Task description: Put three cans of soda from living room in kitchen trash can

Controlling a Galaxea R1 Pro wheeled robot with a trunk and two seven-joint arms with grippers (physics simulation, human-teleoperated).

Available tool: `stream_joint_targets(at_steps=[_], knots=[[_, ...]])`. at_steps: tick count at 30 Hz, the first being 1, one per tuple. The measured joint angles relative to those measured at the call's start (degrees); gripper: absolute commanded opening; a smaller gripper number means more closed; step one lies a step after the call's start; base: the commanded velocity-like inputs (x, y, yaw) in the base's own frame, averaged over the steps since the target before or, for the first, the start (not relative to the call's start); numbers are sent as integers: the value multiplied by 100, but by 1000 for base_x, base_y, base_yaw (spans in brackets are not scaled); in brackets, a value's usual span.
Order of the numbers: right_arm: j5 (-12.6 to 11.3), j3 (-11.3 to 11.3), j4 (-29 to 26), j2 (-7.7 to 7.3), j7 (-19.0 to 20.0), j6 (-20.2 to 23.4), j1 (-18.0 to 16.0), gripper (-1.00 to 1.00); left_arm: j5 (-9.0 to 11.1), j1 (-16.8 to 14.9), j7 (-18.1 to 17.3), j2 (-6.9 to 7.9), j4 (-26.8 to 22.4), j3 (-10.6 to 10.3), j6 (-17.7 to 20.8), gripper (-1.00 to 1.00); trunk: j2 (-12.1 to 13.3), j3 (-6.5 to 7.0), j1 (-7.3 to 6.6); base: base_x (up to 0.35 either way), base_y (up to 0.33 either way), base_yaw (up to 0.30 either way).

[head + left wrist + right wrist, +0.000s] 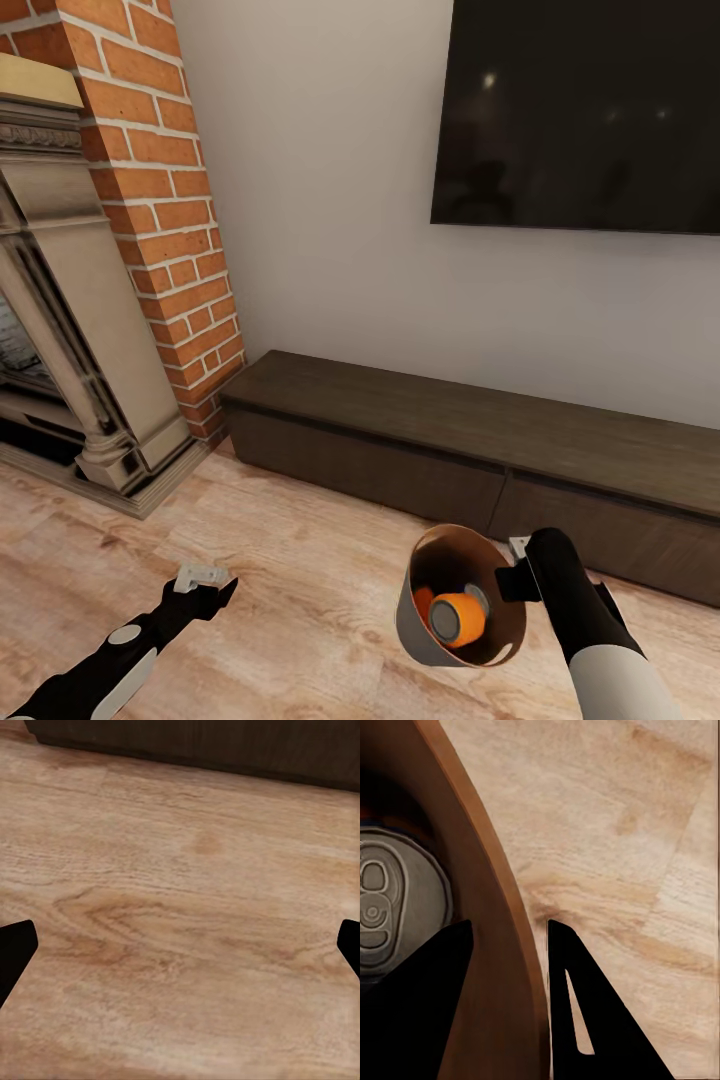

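I am in the living room. My right gripper (515,580) is shut on the rim of the tash can (408,612), holding it tilted above the wood floor with its brown inside facing me. An orange can of soda (460,620) lies inside, its grey top toward me. Another can's grey end (478,598) peeks beside it. The right wrist view has the bin's wall (487,900) between the fingers (585,1005) and a can top (390,907) inside. My left gripper (205,585) hangs open and empty over the floor, fingertips (15,952) wide apart.
A long low dark wood cabinet (480,430) runs along the wall ahead, under a black wall-mounted TV (580,110). The red brick fireplace (160,200) with its pale stone surround (80,330) stands at the left. Light wood floor (300,560) lies between me and the cabinet.
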Motion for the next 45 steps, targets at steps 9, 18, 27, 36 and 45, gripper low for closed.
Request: stream_joint_targets(at_steps=[9, 18, 27, 36, 45], knots=[[13, -1, 176, -384, -27, -4, -3, -100, 6, 1, 0, -44, 8, 0, -2, 100, 0, 0, 0, 0, 0, 0], [-18, 0, 241, -764, -11, -2, -3, -100, 8, 0, 0, -58, 10, 0, -2, 100, 0, 0, 0, 0, 0, 0], [-1, 5, 244, -848, 7, -4, 6, -100, 0, 0, 0, -60, 10, 0, -4, 100, -359, -161, 197, 0, 0, 0], [-20, 10, 246, -858, 22, -1, 7, -100, 0, 0, 0, -60, 10, -2, -11, 100, -720, -323, 395, 0, 0, 0], [-21, 17, 252, -843, 2, -1, 10, -100, 0, 0, 0, -60, 10, -9, -21, 100, -1081, -484, 593, 0, 0, 0]])
